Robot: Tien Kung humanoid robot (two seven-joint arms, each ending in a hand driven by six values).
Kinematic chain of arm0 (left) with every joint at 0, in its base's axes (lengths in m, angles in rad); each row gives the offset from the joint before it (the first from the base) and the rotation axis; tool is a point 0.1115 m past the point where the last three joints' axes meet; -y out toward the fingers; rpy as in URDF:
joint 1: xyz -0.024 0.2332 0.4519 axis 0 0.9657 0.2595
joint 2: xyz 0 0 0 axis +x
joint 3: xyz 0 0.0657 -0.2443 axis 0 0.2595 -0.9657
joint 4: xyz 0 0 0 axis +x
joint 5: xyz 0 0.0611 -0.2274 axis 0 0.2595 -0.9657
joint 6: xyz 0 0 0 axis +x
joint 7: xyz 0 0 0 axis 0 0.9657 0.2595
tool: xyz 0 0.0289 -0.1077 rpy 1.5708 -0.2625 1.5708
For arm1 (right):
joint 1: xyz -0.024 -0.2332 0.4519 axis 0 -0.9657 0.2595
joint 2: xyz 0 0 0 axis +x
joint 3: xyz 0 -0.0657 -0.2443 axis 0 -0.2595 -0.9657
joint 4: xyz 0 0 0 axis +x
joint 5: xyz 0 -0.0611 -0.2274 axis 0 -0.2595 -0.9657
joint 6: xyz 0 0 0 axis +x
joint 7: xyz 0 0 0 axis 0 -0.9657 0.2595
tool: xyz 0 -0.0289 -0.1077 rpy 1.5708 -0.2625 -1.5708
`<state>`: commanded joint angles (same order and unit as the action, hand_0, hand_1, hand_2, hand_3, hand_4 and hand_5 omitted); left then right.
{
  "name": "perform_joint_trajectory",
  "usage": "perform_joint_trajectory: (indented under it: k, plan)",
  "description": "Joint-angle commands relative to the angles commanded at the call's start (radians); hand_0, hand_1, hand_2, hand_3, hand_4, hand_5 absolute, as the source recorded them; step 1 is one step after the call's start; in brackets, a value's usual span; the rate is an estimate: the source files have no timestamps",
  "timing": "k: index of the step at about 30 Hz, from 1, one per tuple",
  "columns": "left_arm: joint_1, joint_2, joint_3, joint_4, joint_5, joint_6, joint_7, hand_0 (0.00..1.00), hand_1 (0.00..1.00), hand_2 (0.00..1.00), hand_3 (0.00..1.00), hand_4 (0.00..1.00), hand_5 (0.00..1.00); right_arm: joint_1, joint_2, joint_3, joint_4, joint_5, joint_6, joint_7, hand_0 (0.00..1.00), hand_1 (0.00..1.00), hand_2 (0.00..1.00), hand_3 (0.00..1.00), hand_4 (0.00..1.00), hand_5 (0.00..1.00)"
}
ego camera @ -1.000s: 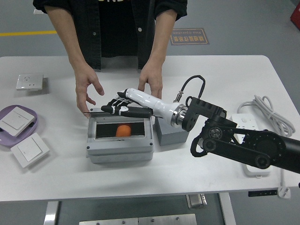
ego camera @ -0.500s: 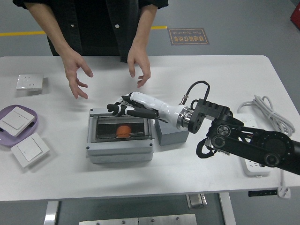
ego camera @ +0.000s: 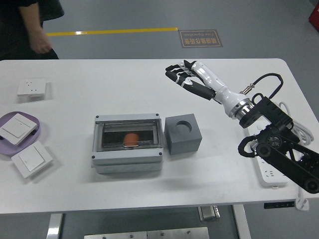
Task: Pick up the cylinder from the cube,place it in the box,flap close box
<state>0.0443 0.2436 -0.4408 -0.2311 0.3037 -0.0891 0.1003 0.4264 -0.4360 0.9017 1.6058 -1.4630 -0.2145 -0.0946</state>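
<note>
The grey box (ego camera: 127, 160) stands mid-table with its clear lid down. The orange cylinder (ego camera: 131, 139) shows through that lid, lying inside. Right beside the box sits the grey cube (ego camera: 183, 133), its round top hole empty. My right hand (ego camera: 185, 76) hovers high over the table's far right part, well away from box and cube, fingers loosely spread and holding nothing. My left arm does not show. A person stands at the far left corner, one hand (ego camera: 39, 42) hanging off the table's far edge.
At the left lie a white socket (ego camera: 32, 87), a purple plate (ego camera: 36, 137) bearing a white switch (ego camera: 16, 128), and another switch (ego camera: 32, 159) beside it. A white power strip (ego camera: 267, 172) with its coiled cable (ego camera: 286, 119) lies at the right edge.
My right hand left the box lid and swung up and right to the far side. The person's hands withdrew from the table centre, and the person stepped away to the far left.
</note>
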Motion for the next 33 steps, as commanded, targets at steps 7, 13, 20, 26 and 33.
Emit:
perform_joint_trajectory:
  k: [7, 13, 20, 26, 33]
  plan:
    - [0.007, 0.001, 0.002, 0.003, -0.014, 0.001, -0.007, 0.682, 0.691, 0.670, 0.703, 0.680, 0.198, -0.166, 0.011, 0.143, -0.066, 0.023, -0.036, 0.105, 0.822, 0.773, 0.761, 0.728, 0.955, 0.998]
    - [0.013, 0.003, 0.015, 0.004, -0.026, 0.001, -0.009, 0.680, 0.691, 0.669, 0.703, 0.679, 0.198, -0.225, 0.011, 0.172, -0.113, 0.150, -0.029, 0.189, 0.975, 0.918, 0.927, 0.864, 0.998, 0.957]
    - [0.015, 0.006, 0.024, 0.006, -0.027, 0.000, -0.013, 0.680, 0.692, 0.668, 0.701, 0.679, 0.198, -0.253, 0.020, 0.223, -0.122, 0.280, -0.035, 0.225, 0.946, 0.909, 0.918, 0.905, 0.959, 0.558]
    - [0.017, 0.007, 0.046, 0.002, -0.028, 0.002, -0.012, 0.680, 0.691, 0.668, 0.701, 0.679, 0.197, -0.267, 0.017, 0.263, -0.114, 0.298, -0.038, 0.233, 0.829, 0.809, 0.803, 0.801, 0.796, 0.375]
    - [0.012, 0.011, 0.041, 0.003, -0.029, 0.002, -0.014, 0.680, 0.690, 0.668, 0.702, 0.680, 0.198, -0.273, 0.016, 0.304, -0.113, 0.293, -0.041, 0.236, 0.756, 0.748, 0.745, 0.697, 0.756, 0.452]
